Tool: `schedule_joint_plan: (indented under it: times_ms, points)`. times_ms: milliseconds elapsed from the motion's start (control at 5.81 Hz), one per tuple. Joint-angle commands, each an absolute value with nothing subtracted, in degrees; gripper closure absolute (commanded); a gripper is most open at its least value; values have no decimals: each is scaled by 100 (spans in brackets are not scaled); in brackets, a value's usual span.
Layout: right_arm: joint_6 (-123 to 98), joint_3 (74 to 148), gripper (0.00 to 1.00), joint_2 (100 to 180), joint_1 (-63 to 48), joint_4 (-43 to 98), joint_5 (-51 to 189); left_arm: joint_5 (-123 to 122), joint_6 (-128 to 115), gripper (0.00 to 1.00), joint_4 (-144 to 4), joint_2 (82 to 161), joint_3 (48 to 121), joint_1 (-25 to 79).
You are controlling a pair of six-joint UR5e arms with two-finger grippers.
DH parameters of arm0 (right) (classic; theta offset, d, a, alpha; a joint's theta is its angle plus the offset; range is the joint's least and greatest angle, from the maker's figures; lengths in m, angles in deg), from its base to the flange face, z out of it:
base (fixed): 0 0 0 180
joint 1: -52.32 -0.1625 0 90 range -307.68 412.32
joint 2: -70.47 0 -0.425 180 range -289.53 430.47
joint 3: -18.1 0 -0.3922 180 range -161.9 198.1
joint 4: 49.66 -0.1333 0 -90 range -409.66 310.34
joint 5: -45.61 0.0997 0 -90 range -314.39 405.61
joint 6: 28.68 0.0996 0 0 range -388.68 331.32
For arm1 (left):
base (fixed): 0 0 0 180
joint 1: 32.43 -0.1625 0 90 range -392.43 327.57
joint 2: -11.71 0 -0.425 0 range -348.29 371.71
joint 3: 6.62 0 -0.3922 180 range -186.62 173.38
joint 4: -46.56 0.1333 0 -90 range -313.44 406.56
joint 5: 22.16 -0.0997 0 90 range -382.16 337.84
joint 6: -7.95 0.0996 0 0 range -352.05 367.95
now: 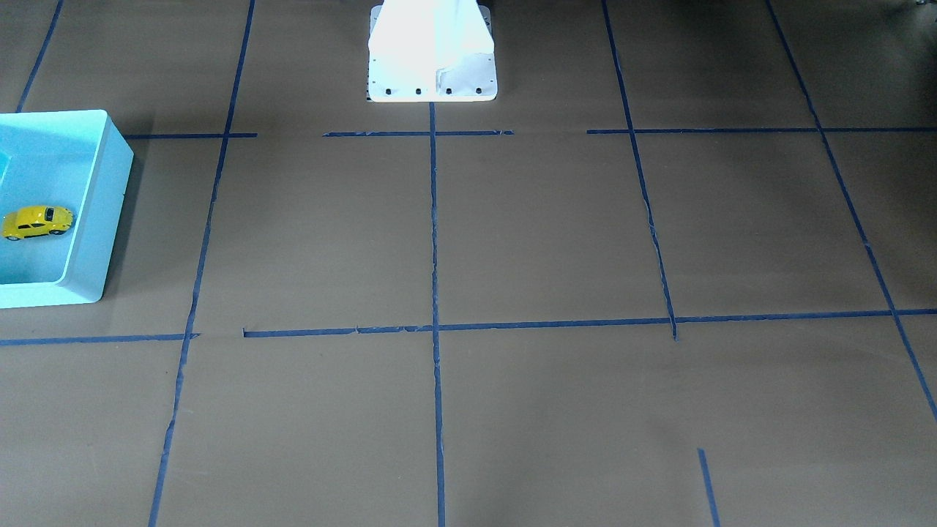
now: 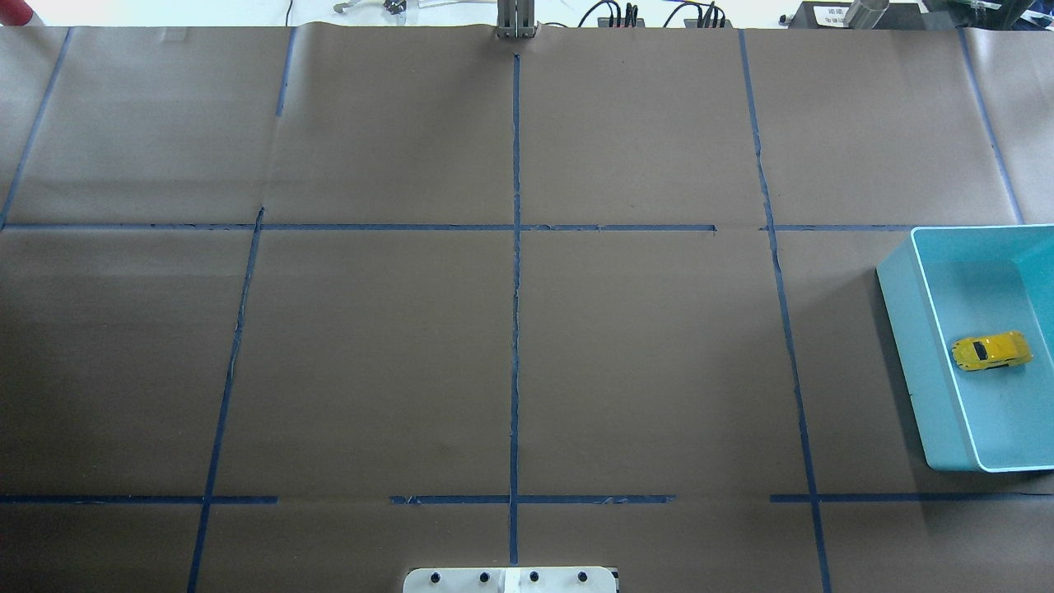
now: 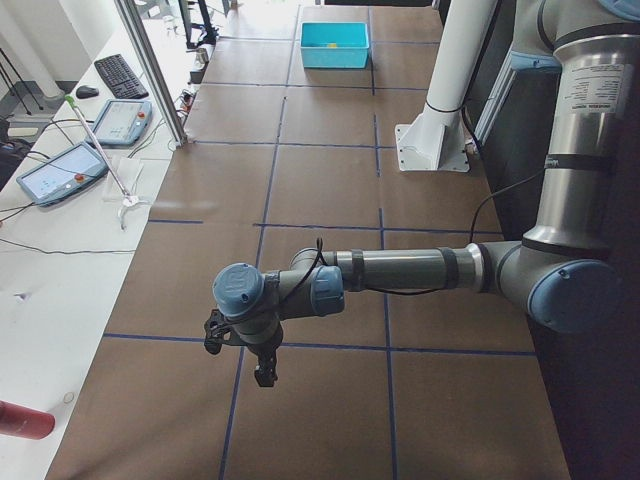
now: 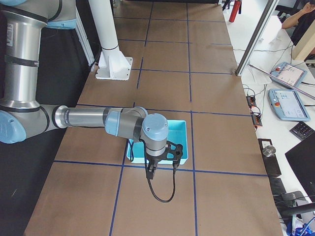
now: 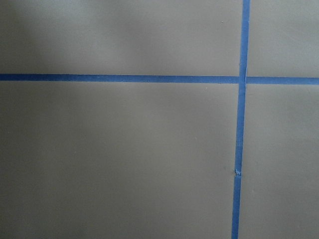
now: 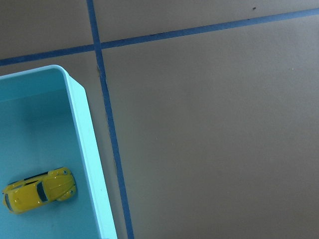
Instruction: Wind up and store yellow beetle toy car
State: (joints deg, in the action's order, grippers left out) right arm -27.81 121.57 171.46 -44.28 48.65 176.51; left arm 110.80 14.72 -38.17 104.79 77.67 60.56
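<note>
The yellow beetle toy car (image 1: 38,222) (image 2: 991,351) (image 6: 39,189) lies on its wheels inside the turquoise bin (image 1: 110,190) (image 2: 906,329) (image 3: 335,45) (image 4: 181,129) (image 6: 87,149), near the wall that faces the table's middle. My right gripper (image 4: 162,167) hangs above the bin's edge and shows only in the exterior right view; it is open. My left gripper (image 3: 238,360) hovers over bare brown paper at the other end of the table; it is open too. Nothing shows between either pair of fingers.
Blue tape lines (image 2: 515,272) split the brown paper into squares. The white robot pedestal (image 1: 432,51) (image 3: 440,130) stands at the table's robot side. Tablets (image 3: 60,170) and cables lie on the side bench, and a person's arm (image 4: 300,19) shows beyond it.
</note>
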Motion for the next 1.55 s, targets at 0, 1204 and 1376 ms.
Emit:
schedule_joint_plan:
  times_ms: [0,1204,1376]
  points:
    - [-2814,12085,0,17181,-4305,4474,17648,11082,1472,0,-3817,10479,7767,6056]
    - [-2709,12050,0,17119,-4103,4482,17718,11082,1472,0,-3817,10479,7767,6056]
    - [-2709,12032,0,17119,-4102,4482,17701,11082,1472,0,-3817,10479,7767,6056]
